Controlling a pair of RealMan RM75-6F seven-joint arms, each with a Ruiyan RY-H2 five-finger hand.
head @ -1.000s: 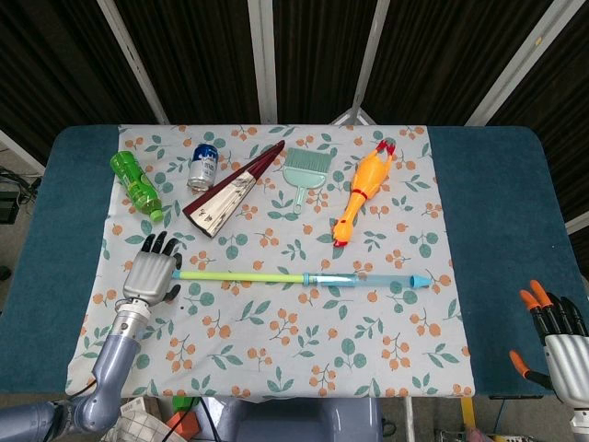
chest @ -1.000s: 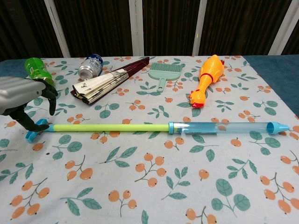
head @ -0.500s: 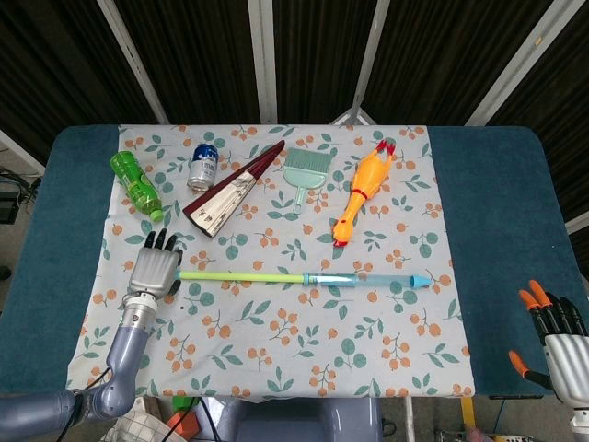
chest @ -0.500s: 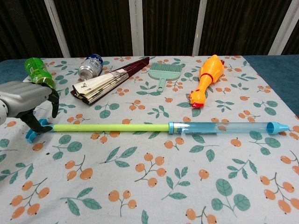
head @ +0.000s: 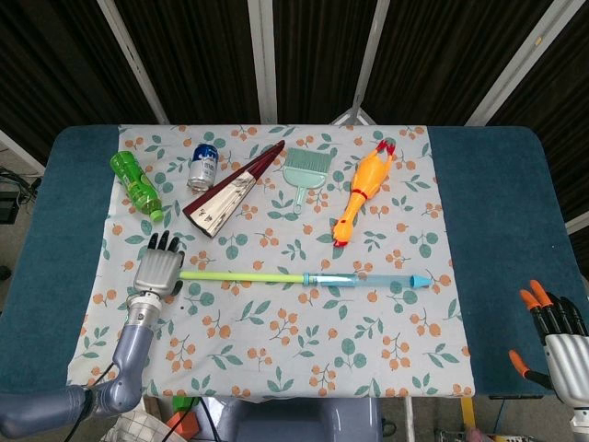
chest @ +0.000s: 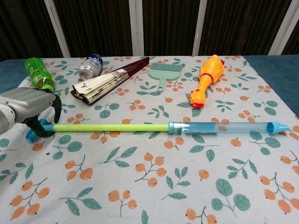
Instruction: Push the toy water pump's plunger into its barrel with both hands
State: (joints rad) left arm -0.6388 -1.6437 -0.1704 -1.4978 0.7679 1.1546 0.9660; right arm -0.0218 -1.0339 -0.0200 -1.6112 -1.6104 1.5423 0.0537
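Note:
The toy water pump lies across the cloth. Its clear blue barrel (head: 368,278) (chest: 219,127) is on the right, nozzle pointing right. The yellow-green plunger rod (head: 244,275) (chest: 110,127) sticks far out to the left and ends in a blue handle (chest: 32,135). My left hand (head: 156,269) (chest: 28,105) lies palm-down over that handle. Its thumb reaches down at the near side and its curled fingers hang over the far side, above the rod. My right hand (head: 560,345) hovers off the table's near right corner, fingers apart, holding nothing; the chest view does not show it.
Along the far side of the cloth lie a green bottle (head: 136,186), a drink can (head: 203,166), a folded fan (head: 230,191), a small green brush (head: 302,173) and an orange rubber chicken (head: 362,189). Bare blue table (head: 502,212) flanks the floral cloth.
My left hand has dropped lower and edged right, settling over the plunger handle. The pump and my right hand have stayed where they were.

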